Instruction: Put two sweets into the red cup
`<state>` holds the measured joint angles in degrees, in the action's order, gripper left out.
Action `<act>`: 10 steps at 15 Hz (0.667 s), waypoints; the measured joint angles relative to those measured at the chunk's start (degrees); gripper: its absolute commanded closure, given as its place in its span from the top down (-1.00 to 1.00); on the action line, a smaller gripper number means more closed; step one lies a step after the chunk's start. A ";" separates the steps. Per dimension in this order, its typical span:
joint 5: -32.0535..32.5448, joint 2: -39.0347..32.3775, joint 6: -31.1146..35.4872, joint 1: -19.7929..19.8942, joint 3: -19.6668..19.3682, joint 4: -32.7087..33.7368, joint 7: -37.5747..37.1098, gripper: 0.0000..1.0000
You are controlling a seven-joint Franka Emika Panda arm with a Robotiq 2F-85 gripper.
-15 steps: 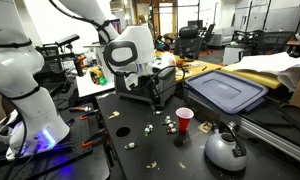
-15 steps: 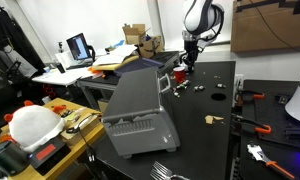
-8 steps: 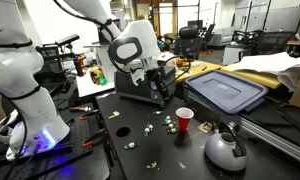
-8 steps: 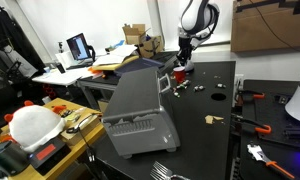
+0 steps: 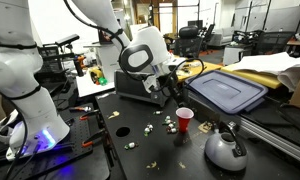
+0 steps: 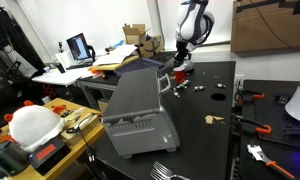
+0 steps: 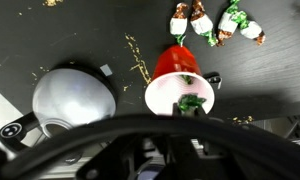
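The red cup (image 7: pixel 178 75) stands upright with its white inside facing the wrist camera; it also shows in an exterior view (image 5: pixel 184 120). My gripper (image 7: pixel 192 110) comes in from the bottom of the wrist view and is shut on a small green-wrapped sweet (image 7: pixel 193 101), held just over the near rim of the cup's mouth. Several more wrapped sweets (image 7: pixel 202 20) lie on the black table beyond the cup. In an exterior view the gripper (image 5: pixel 176 90) hangs above the cup.
The rounded grey kettle (image 7: pixel 75 100) stands close beside the cup (image 5: pixel 225 148). Loose sweets (image 5: pixel 168 123) and scraps are scattered on the black table (image 5: pixel 140 160). A blue bin lid (image 5: pixel 228 90) lies behind the cup. A grey box (image 6: pixel 138 105) stands at the table's near end.
The arm has swung across the table toward the red cup, and the gripper now hangs over it with the sweet. The cup and kettle have not moved.
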<state>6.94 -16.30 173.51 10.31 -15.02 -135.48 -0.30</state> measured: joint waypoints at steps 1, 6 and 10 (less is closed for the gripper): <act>-0.06 -1.15 0.15 -0.09 -0.41 1.08 -0.02 -0.92; -1.26 -5.45 0.19 -0.35 -0.84 5.45 -0.09 -0.92; -2.16 -6.56 0.19 -0.71 -0.58 6.47 -0.17 -0.92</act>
<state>4.78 -22.86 173.70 9.60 -15.60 -129.01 -0.47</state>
